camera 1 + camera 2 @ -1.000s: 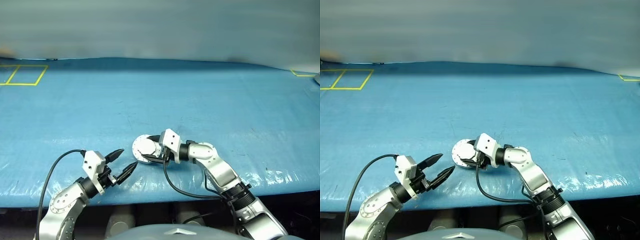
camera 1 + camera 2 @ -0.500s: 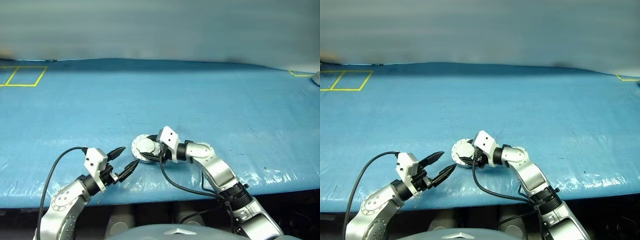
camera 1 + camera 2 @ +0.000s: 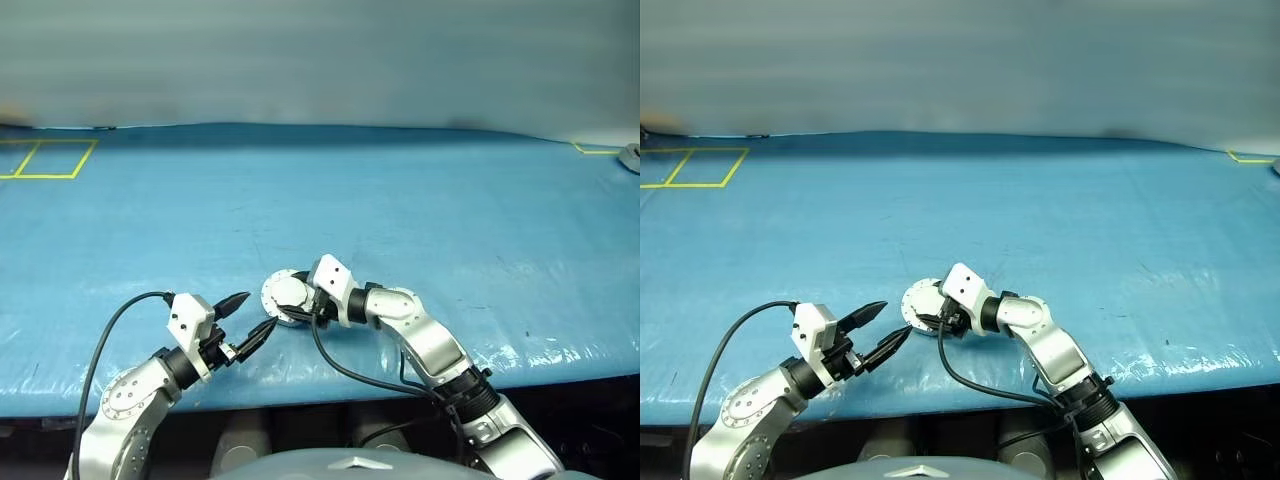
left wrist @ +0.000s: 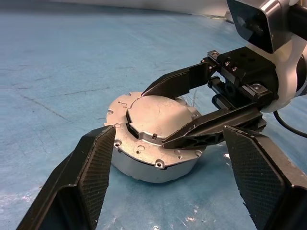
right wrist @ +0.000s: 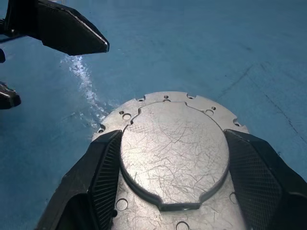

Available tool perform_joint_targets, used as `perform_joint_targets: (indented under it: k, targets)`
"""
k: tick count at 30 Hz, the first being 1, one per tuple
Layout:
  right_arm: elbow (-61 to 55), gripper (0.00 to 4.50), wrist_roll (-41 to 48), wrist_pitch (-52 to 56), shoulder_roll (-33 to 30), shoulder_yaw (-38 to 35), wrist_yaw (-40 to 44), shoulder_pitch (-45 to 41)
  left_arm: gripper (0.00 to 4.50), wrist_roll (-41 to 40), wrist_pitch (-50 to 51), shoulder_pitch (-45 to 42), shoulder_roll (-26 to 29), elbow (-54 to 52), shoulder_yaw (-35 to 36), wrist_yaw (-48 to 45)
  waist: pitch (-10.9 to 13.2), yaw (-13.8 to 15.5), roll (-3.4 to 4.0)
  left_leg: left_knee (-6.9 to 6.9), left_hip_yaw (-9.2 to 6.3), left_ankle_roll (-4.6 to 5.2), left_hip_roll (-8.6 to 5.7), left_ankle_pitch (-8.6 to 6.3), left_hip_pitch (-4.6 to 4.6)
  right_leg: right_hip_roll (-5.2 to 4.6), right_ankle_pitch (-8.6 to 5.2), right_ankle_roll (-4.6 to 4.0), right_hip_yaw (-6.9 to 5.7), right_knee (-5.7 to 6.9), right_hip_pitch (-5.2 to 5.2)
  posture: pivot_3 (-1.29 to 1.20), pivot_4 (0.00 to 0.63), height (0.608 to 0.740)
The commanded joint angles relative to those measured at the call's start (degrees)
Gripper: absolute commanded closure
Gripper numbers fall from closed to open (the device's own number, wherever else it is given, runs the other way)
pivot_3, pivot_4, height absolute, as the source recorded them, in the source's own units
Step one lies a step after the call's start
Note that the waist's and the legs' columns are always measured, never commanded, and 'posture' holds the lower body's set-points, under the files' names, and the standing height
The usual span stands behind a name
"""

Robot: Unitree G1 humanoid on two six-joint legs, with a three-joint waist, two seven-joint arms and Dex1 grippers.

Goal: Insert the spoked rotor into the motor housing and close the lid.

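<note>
Right gripper point(image 4: 192, 112) reaches in from the robot's right with its two black fingers spread to either side of the motor housing point(image 4: 144, 165), one finger along each flank of the raised round plate on top; whether the pads press on the metal or merely flank it cannot be told, and the unit sits on the blue table cover point(image 3: 420, 210), not lifted. Left gripper point(image 3: 247, 322) hovers just beside the housing on the robot's left, jaws wide apart and holding nothing, pointed at the assembly. Lid point(image 5: 173, 151) lies flat on the housing, plain light-grey scratched face up, its perforated flange matching the housing's outline; no gap visible between the two in either wrist view. Spoked rotor not separately visible on the cover; judged to be enclosed under the lid, though the interior is hidden and this cannot be confirmed. Assembly sits near the front edge of the cover, between the two grippers. Status, as a judgement: insertion and closing look done or nearly so. Remaining: perhaps a final press to seat the lid fully, then withdrawal of both grippers.
</note>
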Motion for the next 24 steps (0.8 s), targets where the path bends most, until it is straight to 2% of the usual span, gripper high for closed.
perform_joint_targets:
  k: [1, 7, 11, 16, 20, 24]
  targets:
    - [2.1, 1.47, 2.9, 5.9, -2.1, -1.5, 2.9, 2.1, 0.67, -0.7, -0.4, -0.4, 0.3, -1.6, 0.6, -0.3, 0.0, 0.3, 0.01, -0.01, 0.00, 0.02, -0.02, 0.01, -0.05, -0.01, 0.00, 0.00, 0.00, -0.03, -0.03, 0.00, 0.150, 0.740]
    - [0.8, 1.47, 2.2, 4.4, -4.6, 1.4, 6.4, 1.7, 0.67, -0.9, -0.8, -1.1, 0.2, -0.9, 0.2, -0.8, 0.1, 0.4, 0.04, -0.10, -0.01, 0.37, -0.08, -0.05, -0.30, 0.00, 0.08, -0.25, -0.06, -0.27, -0.21, 0.00, 0.150, 0.740]
    - [3.0, 1.47, -2.5, 1.9, -3.8, 4.4, 3.3, 1.9, 0.67, -0.8, -1.1, -1.3, 0.0, -0.5, 0.2, -0.8, 0.0, 0.3, -0.01, -0.17, -0.01, 0.38, -0.30, -0.15, -0.27, 0.04, -0.03, -0.21, -0.06, -0.32, -0.18, 0.00, 0.150, 0.740]
    - [4.5, 1.47, -3.3, 0.3, -2.8, 4.4, 2.5, 2.4, 0.67, -0.6, -1.2, -1.3, 0.0, -0.3, 0.0, -0.9, 0.0, 0.0, -0.09, -0.17, -0.01, 0.34, -0.25, -0.15, -0.12, 0.09, -0.05, -0.21, -0.05, -0.22, -0.10, 0.00, 0.150, 0.740]
    - [4.5, 1.47, 1.9, 8.8, -0.8, -0.6, 1.4, 1.8, 0.67, -0.7, -1.2, -1.3, 0.0, -0.3, 0.0, -1.2, 0.0, 0.0, -0.10, -0.14, -0.03, 0.31, -0.01, -0.14, -0.05, 0.07, -0.11, -0.11, -0.02, -0.13, -0.09, 0.00, 0.150, 0.740]
    - [5.0, 1.47, 2.5, 12.7, 1.4, -4.6, -3.9, -0.2, 0.67, -0.7, -1.0, -1.7, 0.0, -0.2, 0.0, -1.4, 0.0, 0.1, -0.07, -0.13, 0.00, 0.29, 0.02, -0.14, -0.06, 0.07, -0.05, -0.21, -0.03, -0.13, -0.10, 0.00, 0.150, 0.740]
